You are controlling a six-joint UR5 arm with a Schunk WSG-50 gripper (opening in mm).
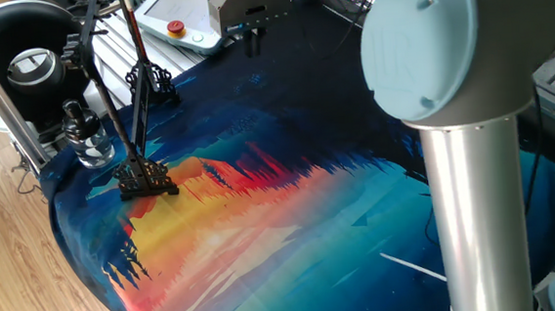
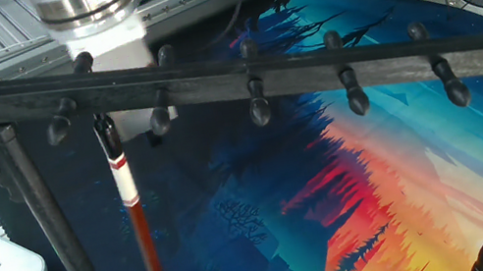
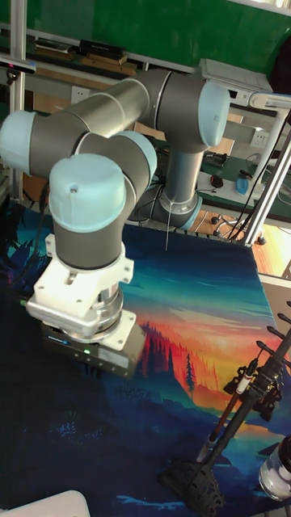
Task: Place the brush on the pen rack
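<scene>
One brush hangs from the pen rack; light, stiff, slippery; best pinched on its reddish shaft; the gripper sits apart, jaws nearly closed.

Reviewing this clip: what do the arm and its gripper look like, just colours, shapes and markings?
The arm is built from thick grey metallic tubes joined by rounded joints with pale blue round caps. One cap in one fixed view carries a faint embossed logo. The wrist ends in a silver ring on a white blocky housing with a dark underside; the gripper shows dark fingers.
</scene>
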